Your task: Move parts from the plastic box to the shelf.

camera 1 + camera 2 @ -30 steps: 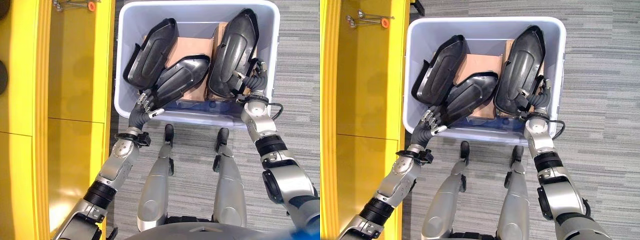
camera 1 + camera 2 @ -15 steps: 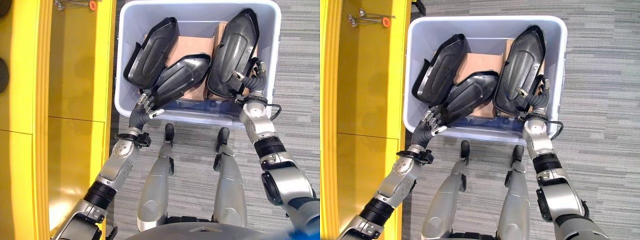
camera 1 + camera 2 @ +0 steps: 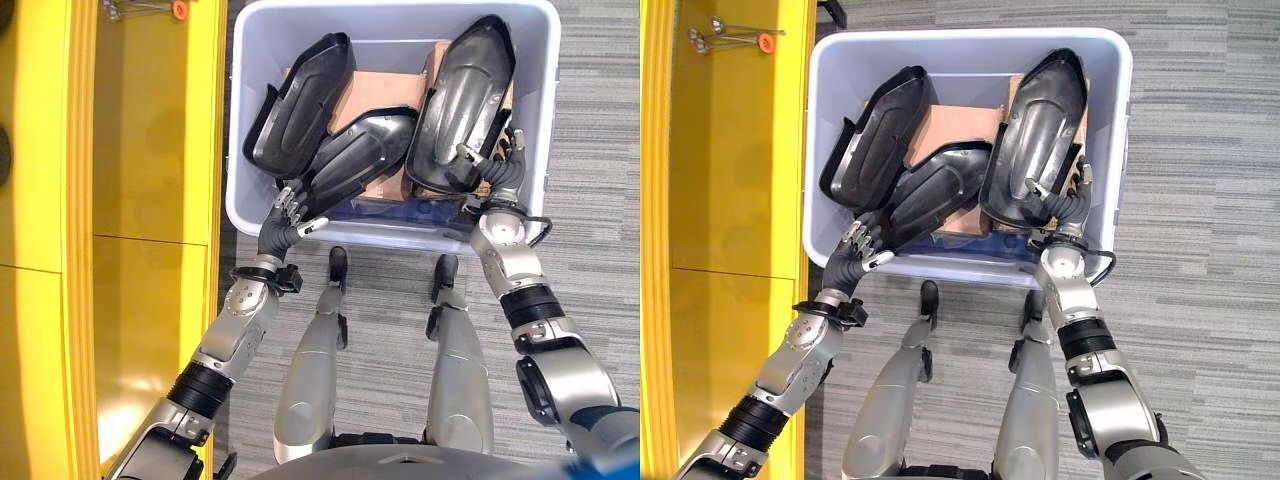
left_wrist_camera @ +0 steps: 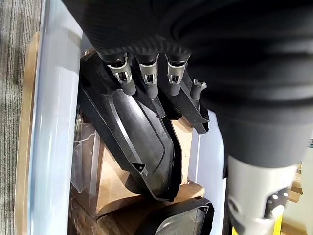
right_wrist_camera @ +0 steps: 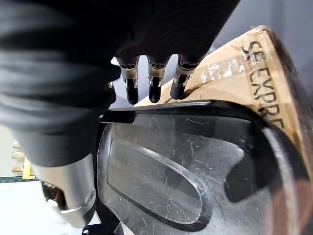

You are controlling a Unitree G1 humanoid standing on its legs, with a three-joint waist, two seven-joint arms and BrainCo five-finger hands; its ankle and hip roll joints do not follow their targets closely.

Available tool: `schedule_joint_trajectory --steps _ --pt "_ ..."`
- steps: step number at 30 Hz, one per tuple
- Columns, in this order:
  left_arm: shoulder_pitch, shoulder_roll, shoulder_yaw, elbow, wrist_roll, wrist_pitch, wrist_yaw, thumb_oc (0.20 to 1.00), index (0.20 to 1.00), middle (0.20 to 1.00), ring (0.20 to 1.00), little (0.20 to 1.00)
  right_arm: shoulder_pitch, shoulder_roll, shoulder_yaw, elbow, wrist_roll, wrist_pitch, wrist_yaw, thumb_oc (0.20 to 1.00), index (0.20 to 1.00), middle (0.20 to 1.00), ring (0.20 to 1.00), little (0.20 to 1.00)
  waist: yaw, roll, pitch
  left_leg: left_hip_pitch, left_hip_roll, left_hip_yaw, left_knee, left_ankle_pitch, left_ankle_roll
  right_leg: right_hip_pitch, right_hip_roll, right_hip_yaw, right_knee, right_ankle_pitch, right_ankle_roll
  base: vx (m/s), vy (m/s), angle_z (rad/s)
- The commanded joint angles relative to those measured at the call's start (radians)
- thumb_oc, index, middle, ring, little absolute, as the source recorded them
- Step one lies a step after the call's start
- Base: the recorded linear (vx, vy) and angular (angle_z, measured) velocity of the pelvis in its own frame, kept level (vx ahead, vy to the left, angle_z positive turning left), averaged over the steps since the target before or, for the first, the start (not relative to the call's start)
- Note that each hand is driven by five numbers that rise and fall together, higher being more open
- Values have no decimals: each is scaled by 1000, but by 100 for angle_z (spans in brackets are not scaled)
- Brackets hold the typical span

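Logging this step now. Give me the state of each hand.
Left hand: open by the middle black part, at its near end.
Right hand: open by the right black part, fingers at its edge.

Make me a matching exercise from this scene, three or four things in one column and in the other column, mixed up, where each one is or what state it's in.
Things:
1. yellow shelf
2. plastic box
3. right hand
4. left hand

Places or states:
A. at the near end of the middle black part
B. on the robot's left, beside the box
C. holds black parts and cardboard
D. fingers open at the right-side black part

Pairs: 1-B, 2-C, 3-D, 4-A
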Motion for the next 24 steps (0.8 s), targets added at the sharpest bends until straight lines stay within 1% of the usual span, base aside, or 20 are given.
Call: schedule_joint_trajectory --steps 1,11,21,24 --pt "40 39 -3 -91 -3 -49 14 1000 1000 1000 1000 1000 43 17 -34 -32 24 -56 -21 1000 1000 1000 1000 1000 12 -29 -44 9 7 -22 60 -87 9 59 -21 39 -123 113 10 0 0 0" --pt "45 47 -18 -90 -8 -50 23 1000 1000 1000 1000 1000 50 53 -27 -14 70 -70 -34 1000 1000 1000 1000 1000 9 -28 -40 1 8 -23 70 -89 11 54 -19 41 -119 113 9 0 0 0" --pt "44 57 -23 -95 -9 -53 22 1000 1000 1000 1000 1000 21 47 -21 39 78 -62 -32 1000 1000 1000 1000 1000 14 -27 -40 -9 5 -25 75 -89 11 49 -18 42 -116 113 9 0 0 0" --pt "42 65 -31 -97 -14 -55 19 1000 1000 1000 1000 1000 -14 32 -22 102 82 -55 -34 1000 1000 1000 1000 1000 23 -24 -38 -11 4 -29 78 -91 11 52 -17 39 -113 106 7 0 0 0"
